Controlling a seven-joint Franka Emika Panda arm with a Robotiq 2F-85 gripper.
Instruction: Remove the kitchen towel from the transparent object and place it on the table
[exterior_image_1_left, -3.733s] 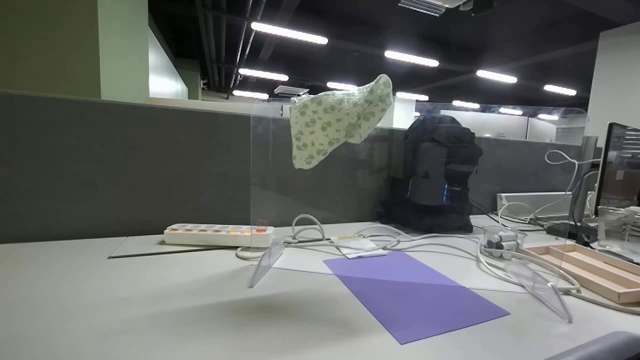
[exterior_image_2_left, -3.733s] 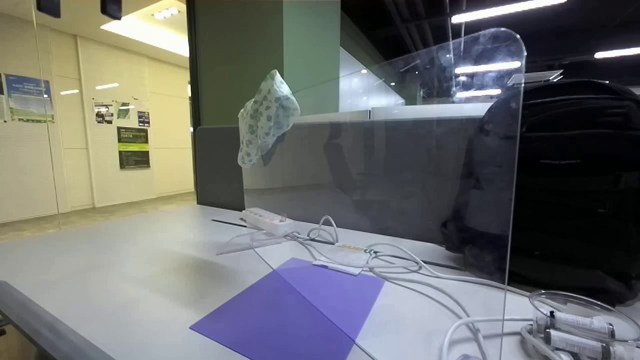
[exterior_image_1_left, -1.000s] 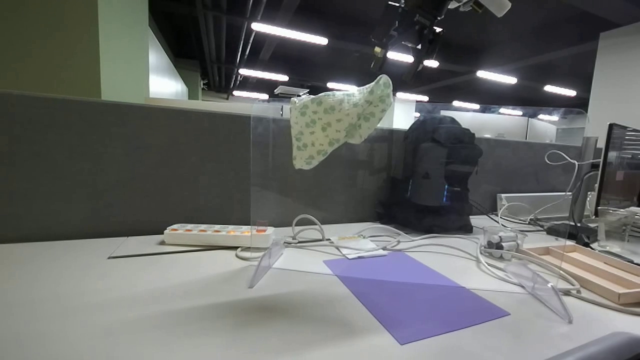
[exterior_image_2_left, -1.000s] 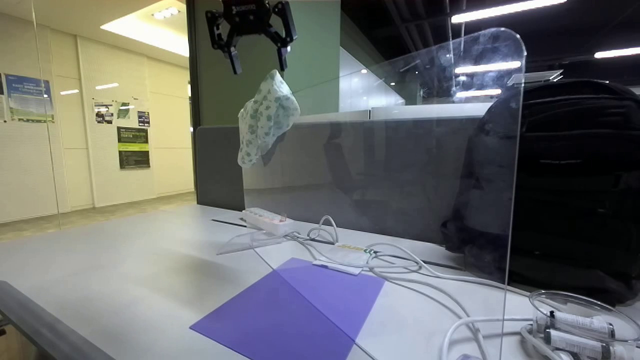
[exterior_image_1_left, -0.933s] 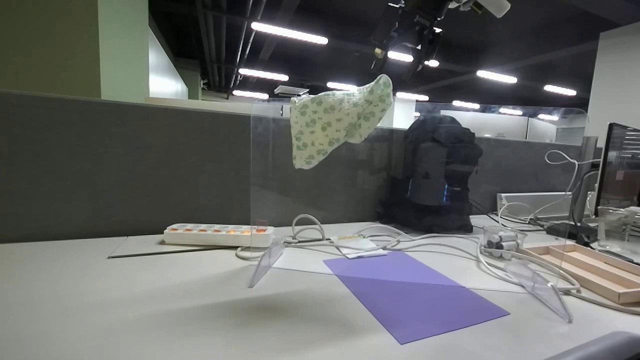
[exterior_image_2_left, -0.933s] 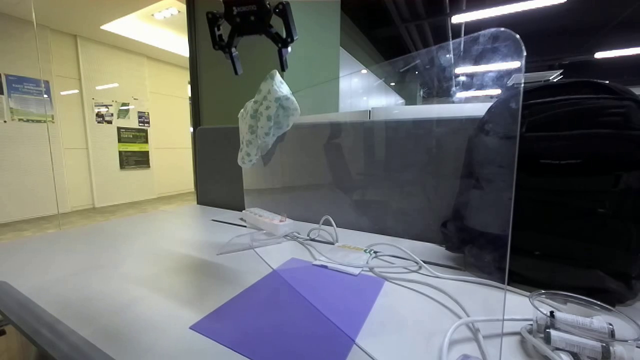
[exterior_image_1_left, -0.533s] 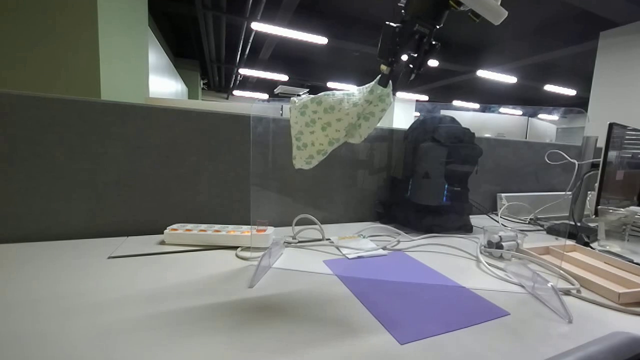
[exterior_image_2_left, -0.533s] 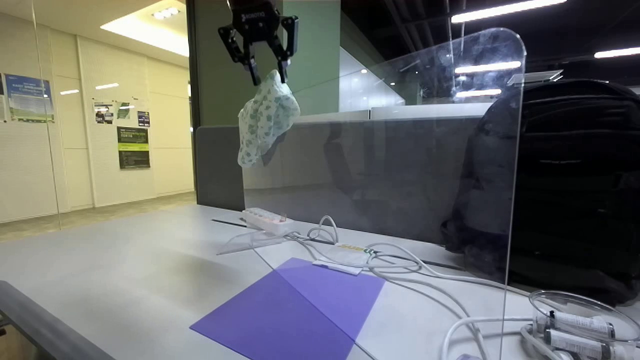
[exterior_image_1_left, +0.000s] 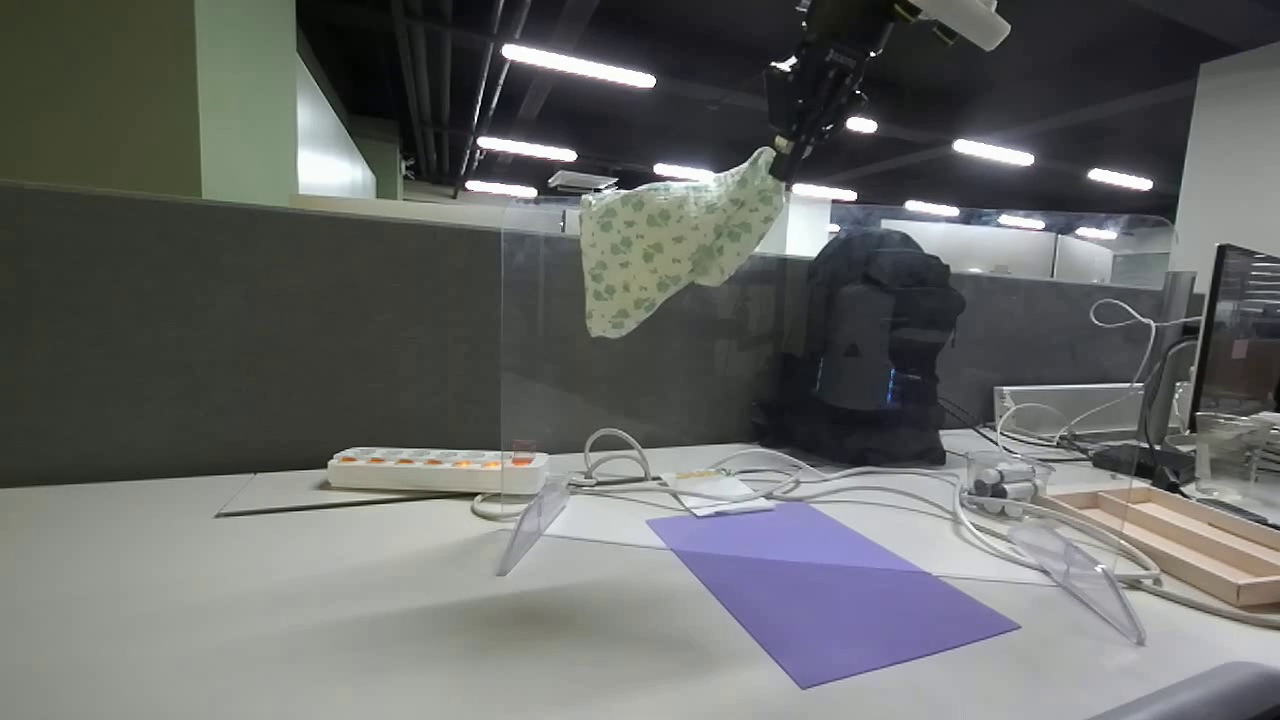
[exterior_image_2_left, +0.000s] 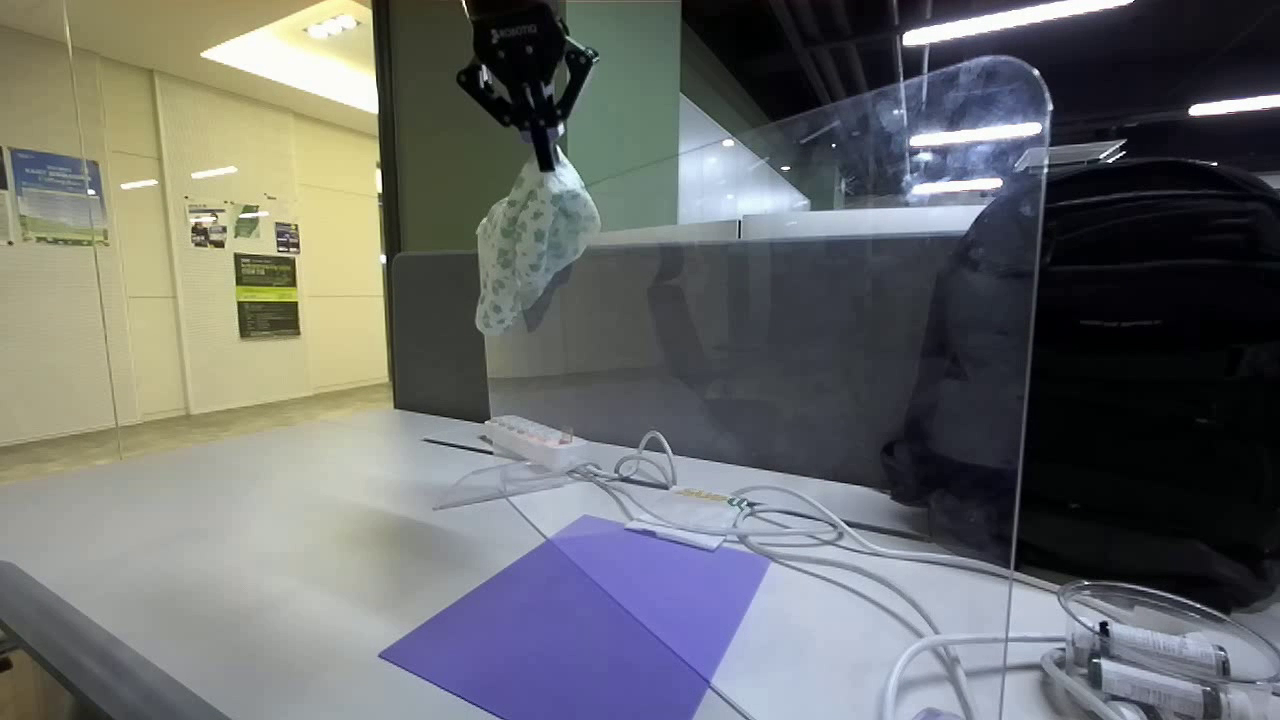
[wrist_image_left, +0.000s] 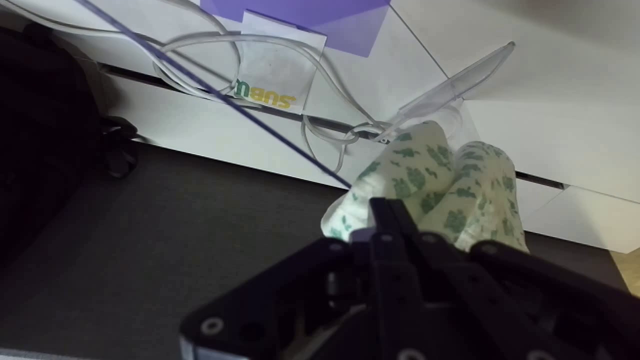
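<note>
Black hand (wrist_image_left: 388, 204) pinches green-patterned towel (exterior_image_1_left: 660, 240)

Green-patterned kitchen towel (exterior_image_1_left: 660, 245) draped over a clear panel (exterior_image_1_left: 560, 390).
The Robotiq gripper (exterior_image_1_left: 786, 167) meets the towel's raised corner; a purple sheet (exterior_image_1_left: 835, 615) lies on the table (exterior_image_1_left: 300, 600), a backpack (exterior_image_1_left: 870, 350) behind the panel.

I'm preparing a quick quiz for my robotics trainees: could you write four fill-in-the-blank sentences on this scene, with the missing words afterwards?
The pale cloth towel with green leaf print hangs over the ____ edge of the upright transparent panel.
The flat rectangular sheet on the white tabletop is coloured ____.
In the wrist view, the flat white rectangular paper bears yellow and ____ letters.
The black two-fingered gripper at the towel is not open but ____.
Missing words: top; purple; green; closed.
</note>
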